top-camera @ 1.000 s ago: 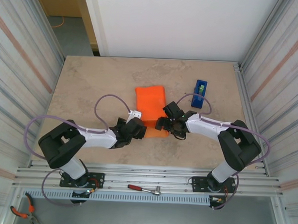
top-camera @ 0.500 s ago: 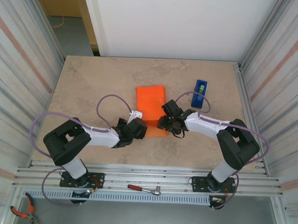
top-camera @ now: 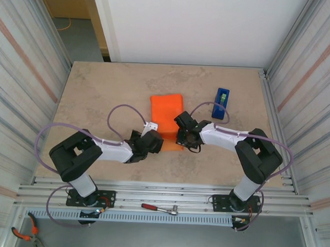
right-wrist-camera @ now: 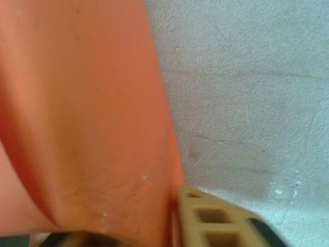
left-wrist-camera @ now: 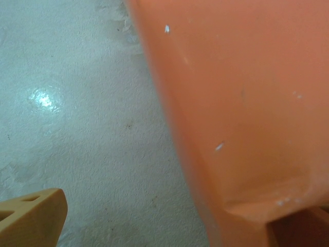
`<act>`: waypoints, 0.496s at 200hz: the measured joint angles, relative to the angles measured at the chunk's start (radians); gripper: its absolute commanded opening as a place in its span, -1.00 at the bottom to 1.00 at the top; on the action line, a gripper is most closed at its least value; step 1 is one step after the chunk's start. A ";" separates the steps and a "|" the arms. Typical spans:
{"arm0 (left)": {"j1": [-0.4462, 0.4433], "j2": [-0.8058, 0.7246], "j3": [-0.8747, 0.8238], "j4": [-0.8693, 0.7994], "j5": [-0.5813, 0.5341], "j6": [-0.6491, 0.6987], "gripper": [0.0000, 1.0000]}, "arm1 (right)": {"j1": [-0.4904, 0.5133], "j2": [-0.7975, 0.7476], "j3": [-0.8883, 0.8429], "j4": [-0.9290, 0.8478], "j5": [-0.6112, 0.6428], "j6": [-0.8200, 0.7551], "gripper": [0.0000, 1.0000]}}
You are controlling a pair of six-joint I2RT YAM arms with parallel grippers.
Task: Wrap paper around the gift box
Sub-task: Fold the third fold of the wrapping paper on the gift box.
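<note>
While the bright orange sheet of thin paper (top-camera: pixel 166 113) lies folded at the middle of the pale mottled desk (top-camera: pixel 100 98), the left pincer (top-camera: pixel 153 143) stands spread at the sheet's near-left corner; the right pincer (top-camera: pixel 182 137) touches its near-right edge, grip unclear

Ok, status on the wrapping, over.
Near end of paper: left gripper one side, right gripper the other, grip unclear. Paper folded into a packet, mid-table. Nothing in the way; tape dispenser sits far right.
</note>
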 measured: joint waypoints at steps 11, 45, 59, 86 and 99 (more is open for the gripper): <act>0.000 0.000 0.000 0.001 0.000 0.000 0.98 | 0.000 0.005 0.009 -0.010 0.007 0.003 -0.50; 0.000 0.000 0.000 0.001 0.000 0.000 0.98 | 0.002 0.007 0.012 -0.022 0.018 0.017 -0.66; 0.000 0.000 0.000 0.001 0.000 -0.002 0.97 | 0.002 0.008 0.012 -0.025 0.021 0.024 -0.21; 0.000 0.000 0.000 0.001 0.000 -0.003 0.98 | 0.005 0.015 0.015 -0.037 0.022 0.032 -1.00; 0.000 0.000 0.000 0.001 0.001 -0.003 0.98 | 0.008 0.014 0.015 -0.034 0.021 0.037 -0.85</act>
